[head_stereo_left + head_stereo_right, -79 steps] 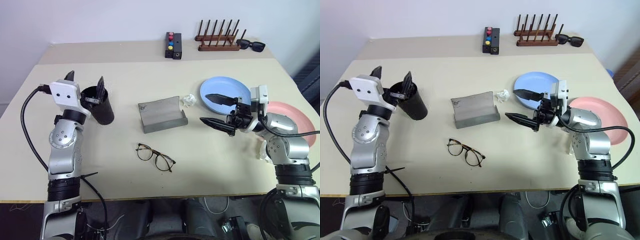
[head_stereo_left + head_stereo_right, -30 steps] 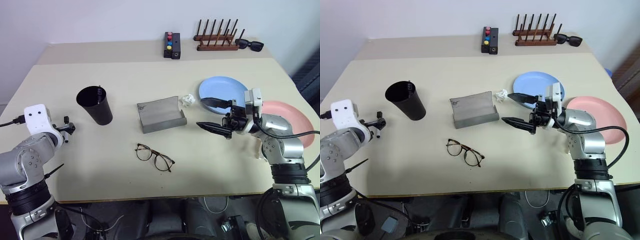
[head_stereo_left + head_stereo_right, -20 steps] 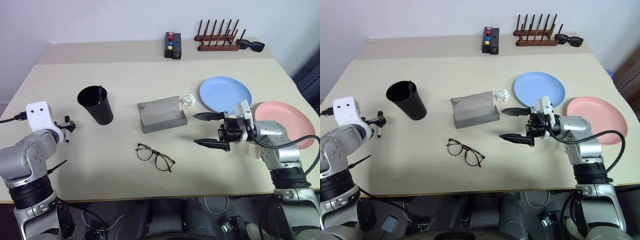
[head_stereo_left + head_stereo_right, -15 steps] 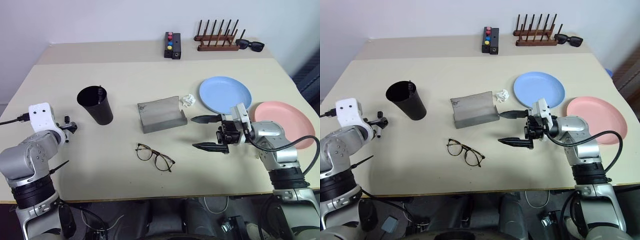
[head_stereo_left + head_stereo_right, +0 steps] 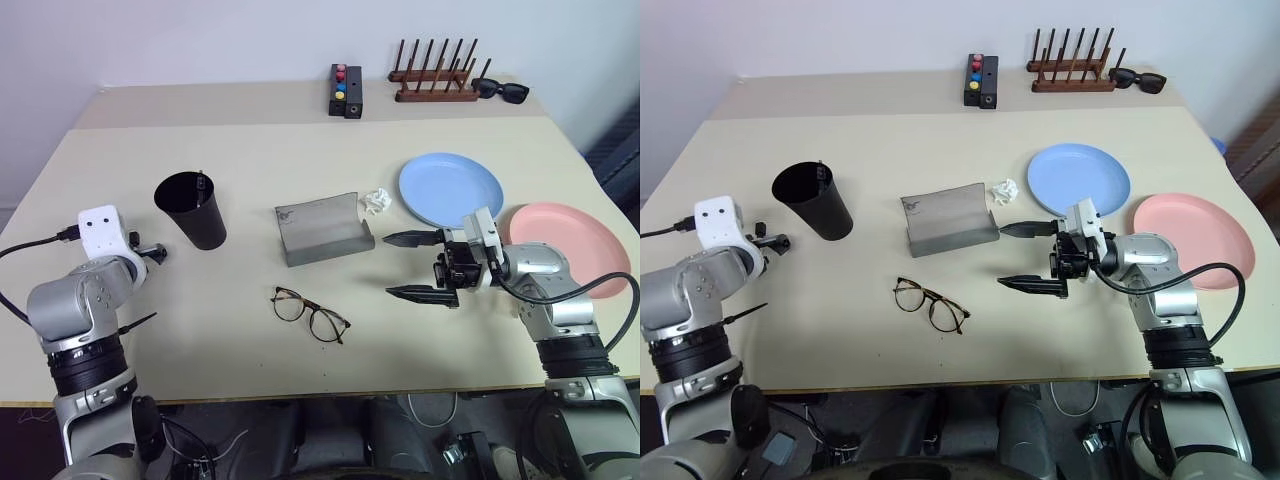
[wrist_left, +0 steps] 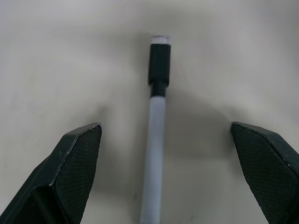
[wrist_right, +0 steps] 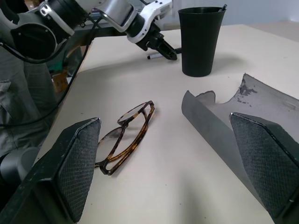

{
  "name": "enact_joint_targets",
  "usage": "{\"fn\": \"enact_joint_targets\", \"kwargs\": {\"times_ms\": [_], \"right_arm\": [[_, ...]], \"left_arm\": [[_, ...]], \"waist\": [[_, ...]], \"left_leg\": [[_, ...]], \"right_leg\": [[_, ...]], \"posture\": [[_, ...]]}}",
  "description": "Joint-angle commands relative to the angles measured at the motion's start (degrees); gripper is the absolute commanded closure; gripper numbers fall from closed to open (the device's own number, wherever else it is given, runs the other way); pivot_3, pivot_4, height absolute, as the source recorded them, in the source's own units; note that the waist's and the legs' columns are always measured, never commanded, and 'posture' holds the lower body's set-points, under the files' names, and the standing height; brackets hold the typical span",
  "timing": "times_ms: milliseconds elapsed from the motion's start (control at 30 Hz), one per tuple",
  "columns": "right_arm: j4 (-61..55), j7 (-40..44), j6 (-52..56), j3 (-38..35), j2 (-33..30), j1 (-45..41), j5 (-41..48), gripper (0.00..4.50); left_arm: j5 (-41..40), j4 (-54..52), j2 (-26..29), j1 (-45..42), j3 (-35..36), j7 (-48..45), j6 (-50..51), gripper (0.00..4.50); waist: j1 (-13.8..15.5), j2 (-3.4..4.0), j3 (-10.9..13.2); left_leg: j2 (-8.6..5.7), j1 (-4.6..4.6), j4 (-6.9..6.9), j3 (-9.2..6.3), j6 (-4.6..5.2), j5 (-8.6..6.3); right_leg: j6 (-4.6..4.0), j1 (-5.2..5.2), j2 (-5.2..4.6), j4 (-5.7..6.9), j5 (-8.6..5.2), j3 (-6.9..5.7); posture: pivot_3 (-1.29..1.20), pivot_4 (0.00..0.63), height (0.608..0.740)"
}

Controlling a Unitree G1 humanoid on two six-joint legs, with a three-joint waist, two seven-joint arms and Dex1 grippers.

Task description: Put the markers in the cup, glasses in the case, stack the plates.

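The left gripper, jaws spread wide and empty, has come down from the cup to straddle the white marker, black-capped, lying flat on the table left of the cup; one marker seems already dropped in, its clip at the rim. The right gripper hangs open to the right of case and glasses
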Motion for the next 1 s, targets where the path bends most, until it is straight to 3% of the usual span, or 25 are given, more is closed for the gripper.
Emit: {"fn": "enact_joint_targets", "kwargs": {"times_ms": [33,100,200,433,700,800,1000], "right_arm": [[-0.73,0.16,-0.85,-1.35,-0.36,-0.11,0.61,0.0],[-0.8,-0.09,-0.82,-1.62,-0.56,0.1,0.62,0.0],[-1.01,-0.43,-0.7,-2.12,-0.88,0.41,0.74,0.0],[-1.1,-0.8,-0.52,-2.52,-1.21,0.61,0.85,0.0],[-1.41,-1.18,-0.25,-2.54,-1.28,0.47,0.86,0.0],[-1.18,-1.33,-0.33,-2.55,-1.24,0.24,0.8,0.0],[-0.4,-1.87,-0.65,-2.58,-0.76,-0.65,0.72,0.0]], "left_arm": [[0.7,0.8,0.74,-0.68,2.69,-0.24,-0.75,0.04],[0.77,1.31,0.82,-0.96,3.69,-0.18,-0.42,0.04],[1.01,1.12,0.45,-1.32,5.56,0.47,0.68,0.84],[1.22,1.49,-0.48,-1.87,9.98,1.13,3.26,4.32],[0.78,-4.49,-1.88,-2.02,12.59,1.38,7.57,4.42],[-0.86,-9.51,-4.9,-2.91,17.44,1.07,6.37,4.42],[3.01,-19.98,-4.75,3.56,16.62,1.68,-13.72,4.42]], "waist": [[-0.01,0.0,0.0],[-0.03,0.0,0.0],[-0.05,0.0,0.0],[-0.02,0.0,0.0],[-0.04,-0.01,-0.01],[0.0,-0.01,0.0],[-0.2,-0.03,0.01]], "left_leg": [[0.0,0.0,0.0,0.0,0.0,0.0],[0.0,0.0,0.0,0.0,0.0,0.0],[0.01,0.0,0.0,0.0,0.0,0.0],[0.0,0.0,0.0,0.0,0.0,0.0],[0.0,0.0,0.0,0.0,0.0,0.0],[0.0,0.0,0.01,0.0,0.0,0.0],[0.02,0.0,0.0,0.01,-0.01,0.0]], "right_leg": [[0.0,0.0,0.0,0.0,0.0,0.0],[0.0,0.0,0.01,0.01,0.0,0.0],[0.0,-0.01,0.01,0.01,0.0,0.0],[0.0,-0.01,0.0,0.01,0.0,0.0],[0.0,0.0,0.0,0.01,0.0,0.0],[0.0,0.0,0.0,0.01,0.0,0.0],[0.0,-0.01,0.01,-0.02,0.0,-0.01]], "posture": [[0.0,0.15,0.74],[0.0,0.15,0.74],[0.0,0.15,0.74],[0.0,0.15,0.74],[0.0,0.15,0.74],[0.0,0.15,0.74],[0.0,0.15,0.74]]}}
